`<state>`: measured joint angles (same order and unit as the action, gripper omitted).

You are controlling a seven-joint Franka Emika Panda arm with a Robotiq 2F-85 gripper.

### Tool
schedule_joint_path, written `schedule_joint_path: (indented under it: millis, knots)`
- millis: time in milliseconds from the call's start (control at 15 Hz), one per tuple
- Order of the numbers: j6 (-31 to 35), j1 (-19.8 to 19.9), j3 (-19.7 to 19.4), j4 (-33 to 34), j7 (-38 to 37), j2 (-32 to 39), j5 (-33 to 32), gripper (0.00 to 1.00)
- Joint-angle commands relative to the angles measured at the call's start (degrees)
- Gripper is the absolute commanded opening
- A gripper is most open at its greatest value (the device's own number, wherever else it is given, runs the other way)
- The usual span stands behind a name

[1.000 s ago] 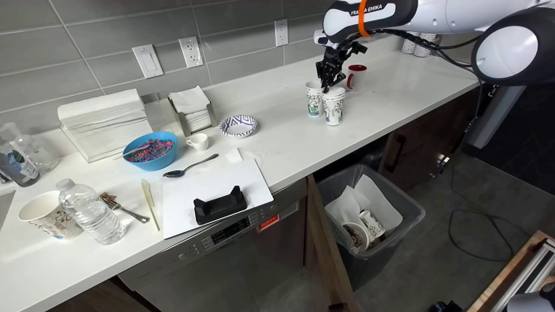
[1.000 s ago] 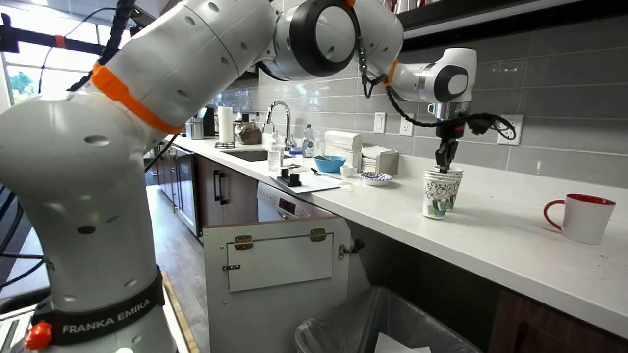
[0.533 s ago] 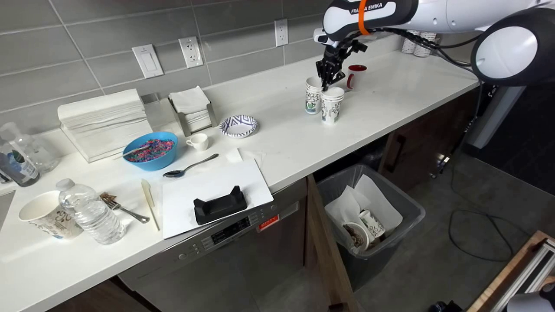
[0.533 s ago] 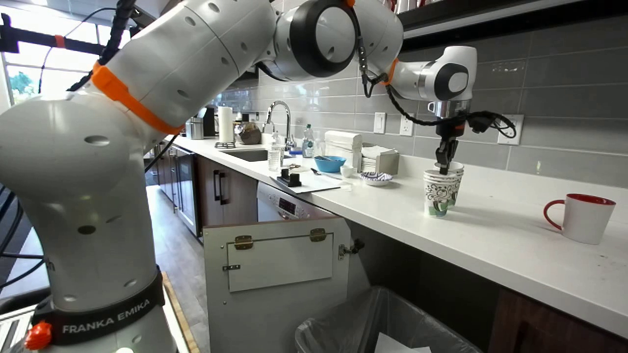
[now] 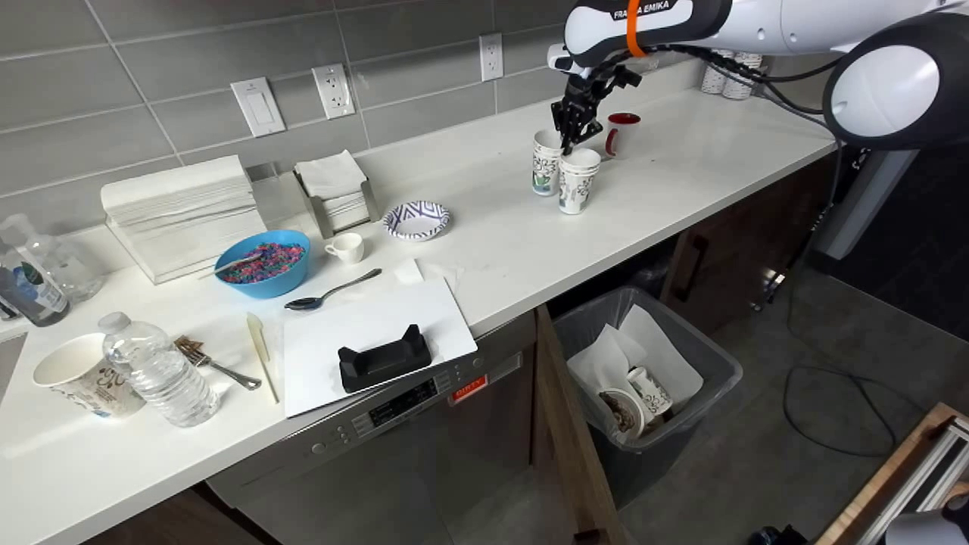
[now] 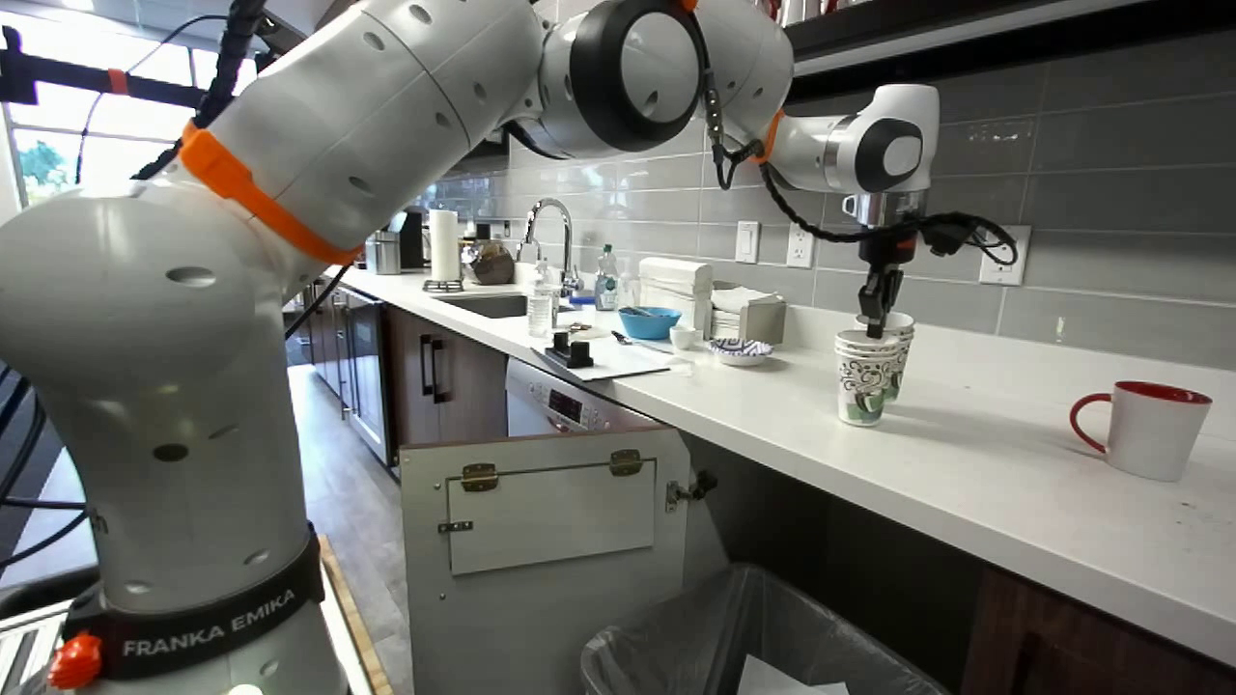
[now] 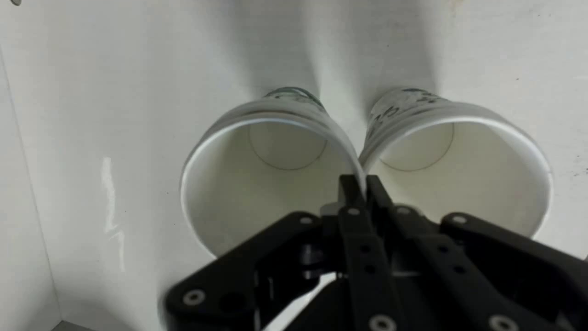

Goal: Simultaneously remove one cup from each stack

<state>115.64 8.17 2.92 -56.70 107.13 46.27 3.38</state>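
counter (image 5: 500, 242): in an exterior view, bare surface spreads at 8 o'clock from the near stack (image 5: 577, 189); front edge at 5, wall (image 5: 424, 72) at 11.
far stack (image 5: 545, 174): just beside the near stack, at 10 o'clock.
cups (image 6: 861, 381): white, swirly dark and green print, mouths up, nested rims showing.
gripper (image 7: 366, 188): drawn together, pinching two touching rims, one from each stack.
mug (image 5: 625, 138): stands clear at 1 o'clock.
bowl (image 5: 416, 225): 9 o'clock, well apart.

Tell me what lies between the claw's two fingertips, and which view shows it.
In the wrist view, the picture's left cup and right cup have their adjoining rims pinched there, one fingertip inside each.
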Motion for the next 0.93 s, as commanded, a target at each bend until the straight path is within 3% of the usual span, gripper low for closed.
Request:
schedule_joint_path:
  millis: [0,867]
  knots:
    - [-2.3,-0.1,0.1,1.6,-0.2,0.4,-1.4,0.02]
    - [-8.7,-0.6,-0.5,3.0,-0.4,1.5,-1.6,0.02]
